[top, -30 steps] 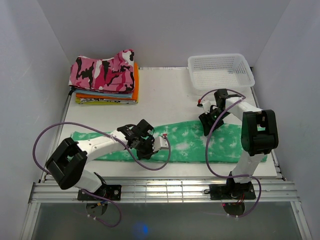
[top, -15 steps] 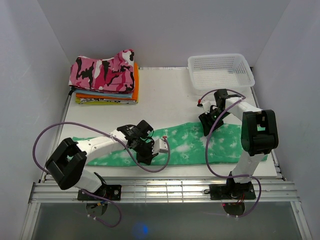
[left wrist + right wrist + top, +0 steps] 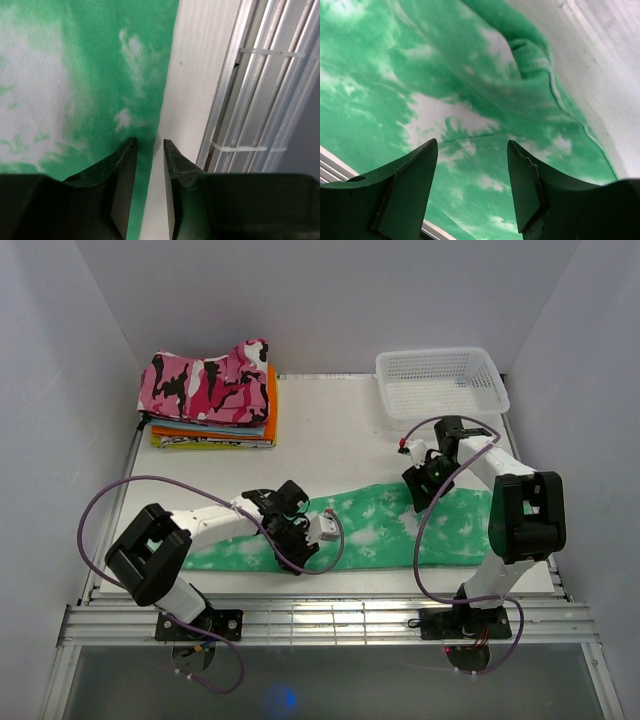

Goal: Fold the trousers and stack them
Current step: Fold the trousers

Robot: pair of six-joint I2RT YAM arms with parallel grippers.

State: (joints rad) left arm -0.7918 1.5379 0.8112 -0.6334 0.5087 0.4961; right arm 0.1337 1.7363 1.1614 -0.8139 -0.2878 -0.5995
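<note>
Two arms reach over the white surface (image 3: 340, 435). We see the trousers (image 3: 380, 530) lying flat in a long band beside the surface's near edge, from close to the left edge across to the right edge. The left gripper (image 3: 298, 552) is down at the trousers' near border, about midway along that edge. Its fingers (image 3: 122, 170) stand a narrow gap apart, with the fabric's border running between them and nothing pinched. The right gripper (image 3: 420, 490) hangs over the trousers' far border, toward the right edge, with its fingers (image 3: 412, 175) spread wide and empty above rumpled cloth. We note a pile of folded clothes (image 3: 215, 390) at the far left corner and a white basket (image 3: 445, 400) at the far right corner.
</note>
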